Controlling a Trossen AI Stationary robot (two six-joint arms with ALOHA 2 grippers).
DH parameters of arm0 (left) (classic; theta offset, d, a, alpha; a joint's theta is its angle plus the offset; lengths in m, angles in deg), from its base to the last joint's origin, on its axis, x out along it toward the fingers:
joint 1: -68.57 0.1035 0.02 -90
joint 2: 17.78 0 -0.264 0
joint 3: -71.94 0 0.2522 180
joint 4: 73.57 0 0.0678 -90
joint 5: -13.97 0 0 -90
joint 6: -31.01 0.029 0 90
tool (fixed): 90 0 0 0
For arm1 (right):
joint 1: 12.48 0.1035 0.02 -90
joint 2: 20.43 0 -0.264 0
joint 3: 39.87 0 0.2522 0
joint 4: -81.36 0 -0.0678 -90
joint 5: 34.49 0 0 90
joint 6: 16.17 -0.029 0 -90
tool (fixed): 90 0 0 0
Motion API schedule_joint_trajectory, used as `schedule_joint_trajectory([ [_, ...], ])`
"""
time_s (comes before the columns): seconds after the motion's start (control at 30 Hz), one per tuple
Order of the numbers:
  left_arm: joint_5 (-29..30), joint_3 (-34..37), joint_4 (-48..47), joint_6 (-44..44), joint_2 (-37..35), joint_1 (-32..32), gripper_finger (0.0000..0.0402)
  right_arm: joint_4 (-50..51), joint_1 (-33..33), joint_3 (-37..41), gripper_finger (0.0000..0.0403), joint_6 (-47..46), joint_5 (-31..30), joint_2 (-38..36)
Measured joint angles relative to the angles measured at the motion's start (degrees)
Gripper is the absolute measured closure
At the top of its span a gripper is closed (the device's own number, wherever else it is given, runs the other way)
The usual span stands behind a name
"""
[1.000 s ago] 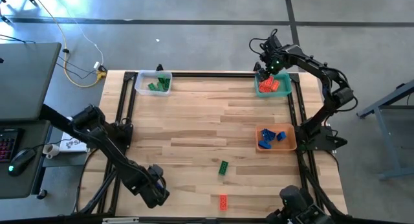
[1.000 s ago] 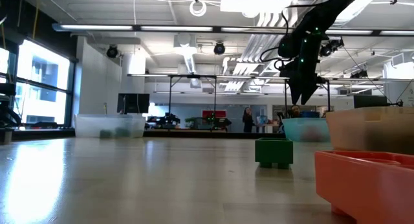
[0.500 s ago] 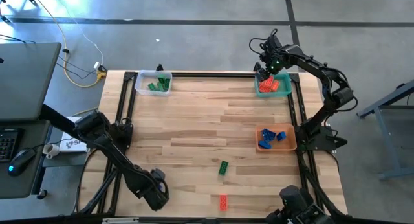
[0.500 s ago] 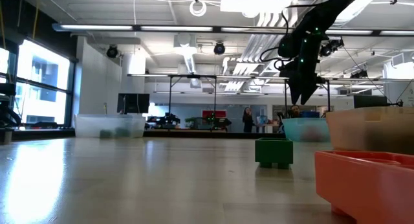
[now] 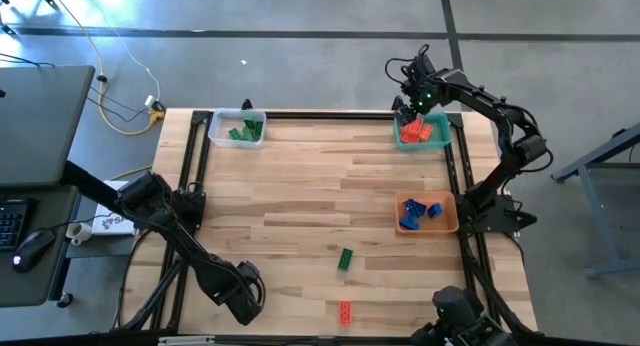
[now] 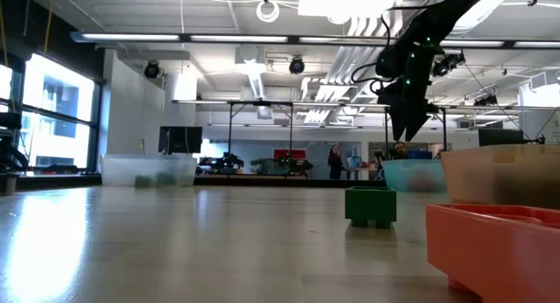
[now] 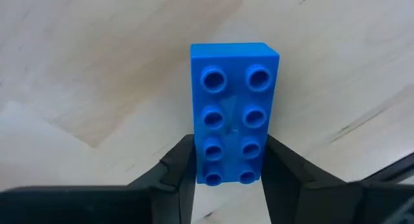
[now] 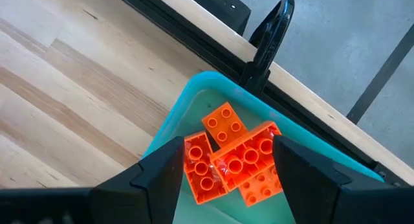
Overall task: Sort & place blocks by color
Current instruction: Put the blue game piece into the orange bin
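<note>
At the lower left of the high view, my left gripper (image 7: 228, 179) has its fingers pressed against the near end of a blue studded plastic brick (image 7: 233, 111) lying flat on the wooden table (image 5: 300, 186); I judge it gripped but not lifted. In that overhead view my own arm hides the brick. Low centre, a red brick (image 5: 345, 311) and a green brick (image 5: 345, 258) lie loose, unsorted. Right of centre, the orange tray (image 5: 452, 222) holds blue bricks. Upper left, the clear tray (image 5: 214, 132) holds green ones. Upper right, my right gripper (image 8: 226, 169) hangs open and empty over the teal tray (image 8: 194, 101) of red bricks. Exact tray counts are hard to make out.
</note>
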Motion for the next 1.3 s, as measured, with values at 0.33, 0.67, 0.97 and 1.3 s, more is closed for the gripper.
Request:
schedule_joint_trajectory([
  [0.33, 1.2, 0.0, 0.1, 7.2, -3.7, 4.3, 0.0294, -2.2, 0.0, 0.0, 0.0181, 0.2, 4.2, -4.2],
  [0.67, 5.5, 0.0, -2.8, 22.5, -8.5, 14.4, 0.0294, -2.3, 0.1, 0.0, 0.0181, -0.2, 14.8, -7.4],
  [0.97, 8.2, 0.0, -4.6, 39.2, -12.3, 25.7, 0.0294, -2.2, 2.3, 0.0, 0.0181, 0.1, 17.3, -7.8],
  [1.3, 10.3, -0.2, -3.1, 55.5, -15.6, 38.3, 0.0294, -2.4, 6.0, 0.0, 0.0181, -1.2, 17.3, -7.8],
])
